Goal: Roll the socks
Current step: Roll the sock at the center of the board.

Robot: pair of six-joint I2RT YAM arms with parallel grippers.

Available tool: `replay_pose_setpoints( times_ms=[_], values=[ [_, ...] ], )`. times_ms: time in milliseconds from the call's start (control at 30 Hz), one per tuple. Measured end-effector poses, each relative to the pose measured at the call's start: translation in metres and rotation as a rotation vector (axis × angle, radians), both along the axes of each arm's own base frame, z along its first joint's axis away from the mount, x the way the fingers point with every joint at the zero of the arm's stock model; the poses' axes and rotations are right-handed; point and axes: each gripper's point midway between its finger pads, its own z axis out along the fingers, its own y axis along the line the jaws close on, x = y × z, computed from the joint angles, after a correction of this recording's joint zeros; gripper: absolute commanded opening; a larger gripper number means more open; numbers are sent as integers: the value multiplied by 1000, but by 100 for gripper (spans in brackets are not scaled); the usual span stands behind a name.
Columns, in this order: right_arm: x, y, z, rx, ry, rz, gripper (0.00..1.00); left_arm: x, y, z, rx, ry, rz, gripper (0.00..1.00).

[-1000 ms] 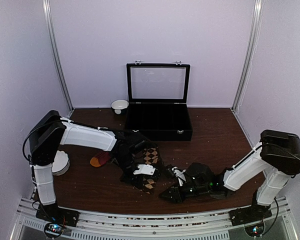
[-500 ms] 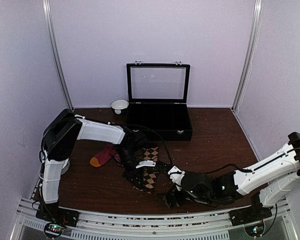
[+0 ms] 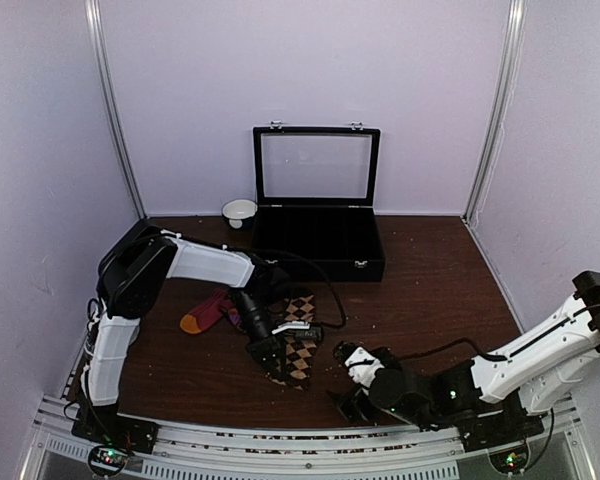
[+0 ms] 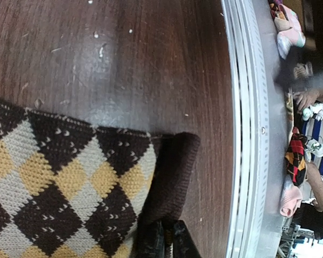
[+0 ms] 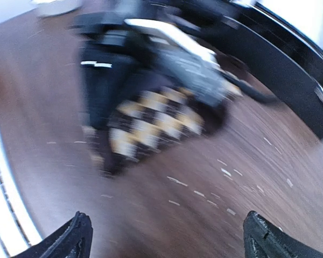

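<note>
my left pincer (image 4: 167, 237) is nearly pressed together, pinching the plain brown edge of the argyle sock (image 4: 59, 177). fabric bunches up right at the tips.

top view: the sock lies flat on the bench (image 3: 430, 270), centre frame. its long axis runs roughly top to bottom, from just below the black case (image 3: 318, 245) down toward the near rail. the left grip is on the lower end.

my right pincer (image 3: 352, 400) is spread wide and holds nothing. it hovers above the bench, to the lower right of the sock, near but not touching. in its own wrist view the sock is dead ahead, upper centre and blurred, with bare wood between.

magenta sock (image 3: 212, 312) is left of the argyle one, behind the left arm, orange toe pointing lower left. neither pincer is on it.

judgement: the roll goes along the long axis, starting from the lower end. left already has that end. right needs to come up-left to the free side of the same end. risk is a lopsided roll if only one corner leads.
</note>
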Motion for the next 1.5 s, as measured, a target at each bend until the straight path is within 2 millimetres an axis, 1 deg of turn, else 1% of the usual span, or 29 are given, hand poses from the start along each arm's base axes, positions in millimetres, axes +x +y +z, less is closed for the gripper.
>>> replay_pose_setpoints(
  times_ms=[33, 100, 133, 200, 267, 333, 433, 467, 600, 833, 933, 1000, 1133, 1367, 1500],
  values=[
    [-9, 16, 2, -25, -26, 61, 98, 0, 0, 0, 1, 4, 2, 9],
    [-25, 43, 3, -50, -54, 163, 89, 0, 0, 0, 3, 9, 7, 10],
    [-32, 52, 2, -61, -68, 214, 87, 0, 0, 0, 4, 10, 8, 10],
    [-42, 64, -2, -76, -88, 300, 82, 1, 0, 0, 6, 11, 10, 9],
    [-46, 71, -6, -92, -105, 353, 77, 1, 1, 0, 10, 9, 12, 10],
    [-48, 78, -13, -112, -113, 401, 72, 2, 2, -1, 15, 6, 13, 9],
    [-46, 89, -20, -118, -108, 455, 61, 3, 2, -2, 20, 5, 17, 9],
    [-44, 91, -21, -118, -104, 465, 57, 3, 2, -2, 20, 5, 18, 9],
    [-32, 102, -26, -107, -72, 503, 49, 3, 2, -2, 24, 6, 22, 9],
    [-13, 109, -30, -97, -39, 528, 45, 3, 2, -2, 24, 6, 23, 10],
    [-10, 113, -33, -103, -34, 540, 43, 3, 2, -2, 24, 5, 22, 9],
    [-10, 114, -39, -111, -24, 548, 40, 3, 2, -2, 24, 5, 22, 9],
    [-9, 113, -49, -133, -3, 555, 30, 3, 2, -2, 24, 5, 22, 9],
    [-2, 113, -52, -135, 10, 542, 29, 3, 2, -2, 22, 5, 20, 10],
    [-1, 113, -52, -136, 10, 541, 29, 3, 2, -2, 18, 3, 15, 10]
  ],
)
